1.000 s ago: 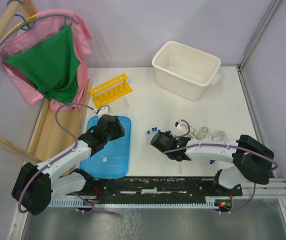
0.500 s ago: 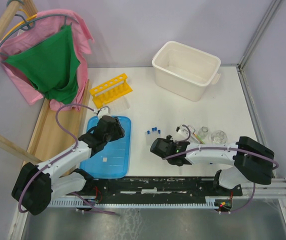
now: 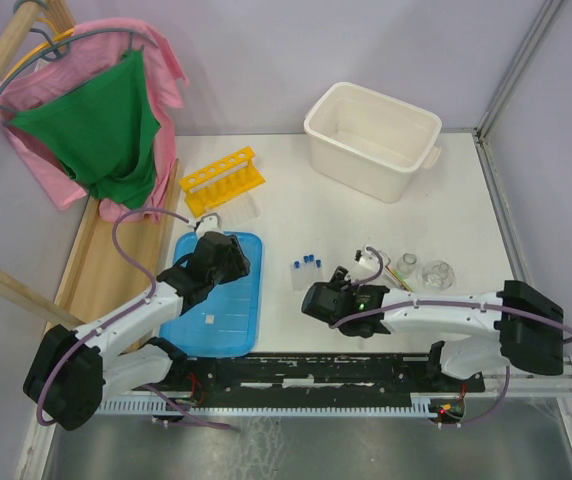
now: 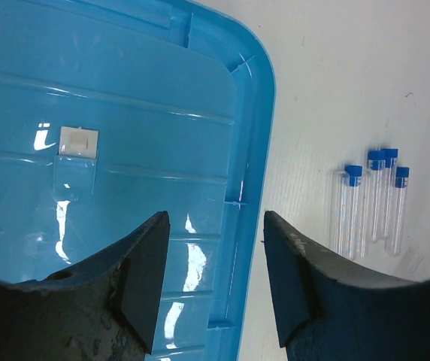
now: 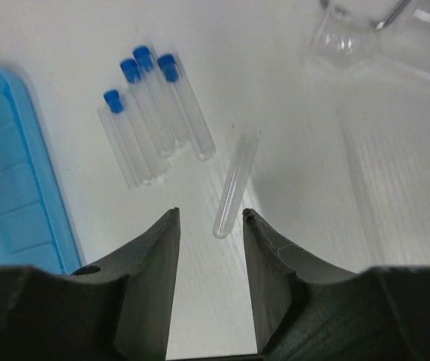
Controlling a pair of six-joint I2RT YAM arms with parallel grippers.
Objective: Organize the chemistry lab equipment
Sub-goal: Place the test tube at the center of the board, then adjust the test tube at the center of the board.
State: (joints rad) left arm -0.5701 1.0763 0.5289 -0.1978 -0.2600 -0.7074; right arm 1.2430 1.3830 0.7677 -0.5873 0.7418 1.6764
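Several blue-capped tubes (image 3: 306, 263) (image 5: 155, 113) (image 4: 370, 199) lie side by side on the white table. Just right of them lies one clear uncapped tube (image 5: 234, 184), its rounded end between the tips of my right gripper (image 5: 210, 218) (image 3: 316, 292), which stands open and holds nothing. My left gripper (image 4: 215, 218) (image 3: 234, 260) hangs open over the right edge of the blue lid (image 4: 125, 113) (image 3: 216, 295), also holding nothing. Two glass flasks (image 3: 437, 271) (image 5: 343, 37) sit to the right. The yellow rack (image 3: 223, 180) stands at the back left with no tubes in it.
A large white tub (image 3: 371, 140) stands at the back right. Pink and green cloths (image 3: 101, 130) hang on a wooden frame at the far left. A wooden rail (image 3: 116, 260) runs along the table's left side.
My right gripper has opened and risen a little, leaving the uncapped tube lying on the table. The left arm has not moved.
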